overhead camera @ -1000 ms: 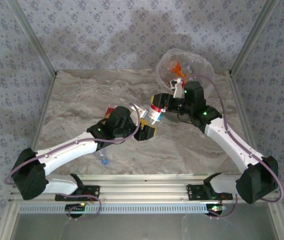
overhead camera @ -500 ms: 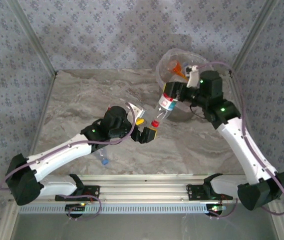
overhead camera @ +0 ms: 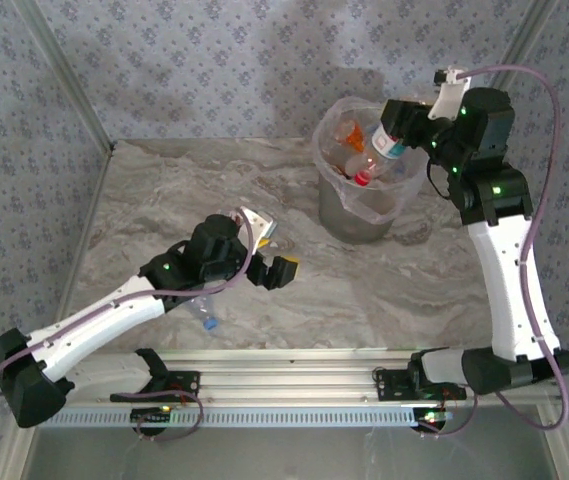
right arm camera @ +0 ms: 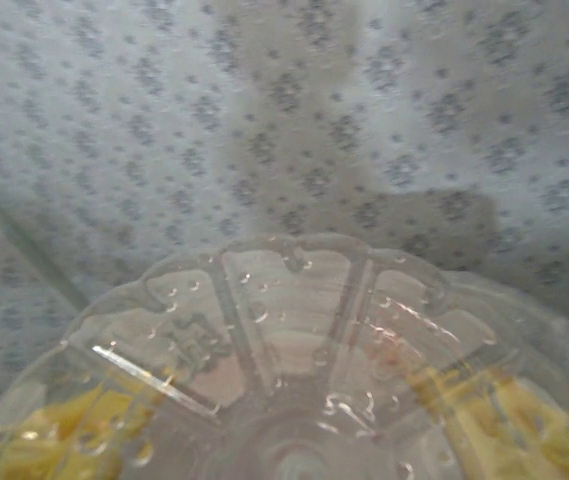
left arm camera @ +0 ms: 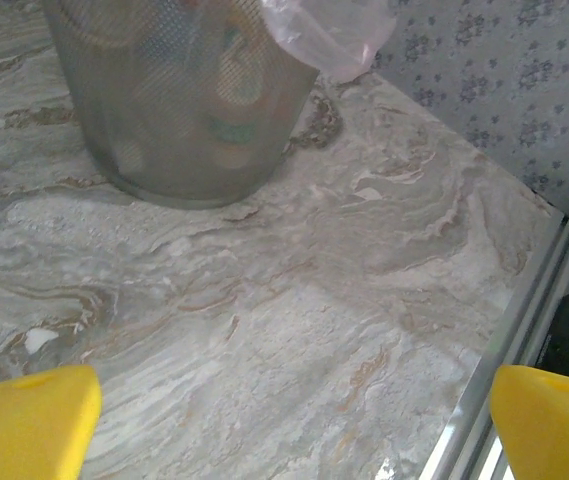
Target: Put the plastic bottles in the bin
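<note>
The marbled table [overhead camera: 164, 200] spans the middle of the top view. The bin [overhead camera: 344, 215] stands right of centre near the top, a clear bag [left arm camera: 334, 35] folded over its rim and several bottles [overhead camera: 350, 138] inside. Above its rim the right gripper [overhead camera: 401, 132] is clamped on 1 clear bottle [overhead camera: 376, 160], tilted with its red cap [overhead camera: 362, 178] down over the opening. Left of centre, the left gripper [overhead camera: 272, 248] hangs above the table, yellow pads [left arm camera: 29, 420] spread wide with nothing between them. A small blue piece [overhead camera: 207, 322] lies at lower left
</note>
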Tool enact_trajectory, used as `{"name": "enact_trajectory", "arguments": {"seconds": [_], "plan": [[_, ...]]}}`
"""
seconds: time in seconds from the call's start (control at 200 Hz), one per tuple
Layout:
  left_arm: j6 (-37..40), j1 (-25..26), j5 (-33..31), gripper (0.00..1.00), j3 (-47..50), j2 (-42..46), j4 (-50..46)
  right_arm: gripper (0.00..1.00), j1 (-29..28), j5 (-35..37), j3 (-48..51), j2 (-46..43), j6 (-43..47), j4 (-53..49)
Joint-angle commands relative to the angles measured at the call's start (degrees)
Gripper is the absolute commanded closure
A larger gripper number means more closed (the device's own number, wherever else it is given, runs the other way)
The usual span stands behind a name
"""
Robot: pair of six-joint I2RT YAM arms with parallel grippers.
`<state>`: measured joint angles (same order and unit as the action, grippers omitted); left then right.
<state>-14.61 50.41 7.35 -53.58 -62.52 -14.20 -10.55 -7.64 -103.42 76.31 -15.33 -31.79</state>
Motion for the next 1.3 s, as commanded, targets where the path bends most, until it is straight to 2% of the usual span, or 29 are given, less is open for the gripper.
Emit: {"name": "enact_trajectory", "arguments": {"seconds": [0.0, 0.17, 0.41, 0.73, 0.839, 1.064, 1.299], "plan": [[-1.2, -0.7, -2.8, 0.01, -1.1, 1.1, -3.5, 0.49, 0.3, 7.6, -3.8, 3.3, 5.8, -2.4], [-2.6, -2.2, -3.0, 0.01, -0.8, 1.6, -4.4, 0.49, 0.2, 10.2, -3.3, 7.1, 12.1, -1.3], [-3.2, -4.5, -3.1, 0.02, -0.5, 1.7, -5.8, 0.49, -3.3, 14.1, -3.7, 12.7, 21.0, -4.5], [-5.4, -9.3, -1.5, 0.02, 1.7, 3.3, -6.2, 0.46, -7.6, 17.6, -5.1, 19.9, 25.6, -9.7], [-5.8, -10.6, -1.6, 0.02, 1.9, 3.5, -7.6, 0.39, -7.8, 17.1, -6.0, 20.7, 25.5, -9.8], [-6.7, -15.7, -0.6, 0.02, 3.5, 3.1, -8.1, 0.15, -7.7, 10.7, -11.2, 19.4, 21.4, -11.7], [-6.2, -21.0, 0.4, 0.03, 3.6, -0.3, -8.6, 0.09, -6.1, 6.6, -11.4, 15.4, 16.7, -12.5]]}}
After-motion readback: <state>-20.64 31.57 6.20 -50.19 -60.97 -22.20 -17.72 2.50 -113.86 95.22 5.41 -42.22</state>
